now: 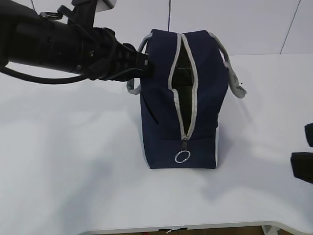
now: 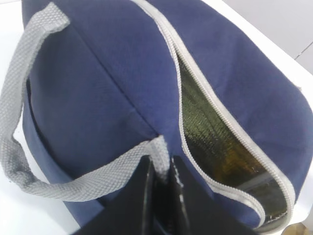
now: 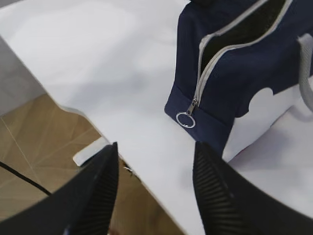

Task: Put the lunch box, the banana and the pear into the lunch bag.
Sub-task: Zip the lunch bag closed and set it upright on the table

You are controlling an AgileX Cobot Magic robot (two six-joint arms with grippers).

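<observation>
The navy lunch bag [image 1: 195, 107] stands upright mid-table with its grey zipper [image 1: 191, 98] open along the top and down to the ring pull [image 1: 182, 157]. My left gripper [image 1: 144, 63] is at the bag's upper left, shut on the grey strap handle [image 2: 98, 178] where it meets the navy fabric; the left gripper [image 2: 161, 161] pinches strap and cloth together. The slit shows dark shiny lining [image 2: 210, 132] with a yellowish glint I cannot identify. My right gripper [image 1: 305, 149] hangs open and empty at the right edge, away from the lunch bag [image 3: 234, 73]. The lunch box, banana and pear are hidden or out of view.
The white table [image 1: 73, 161] runs to a front edge [image 1: 195, 227], which lies just beneath the right gripper [image 3: 156, 147]. Wooden floor [image 3: 39, 161] shows beyond it. A second grey handle [image 1: 232, 68] hangs off the bag's right side. A white wall rises behind.
</observation>
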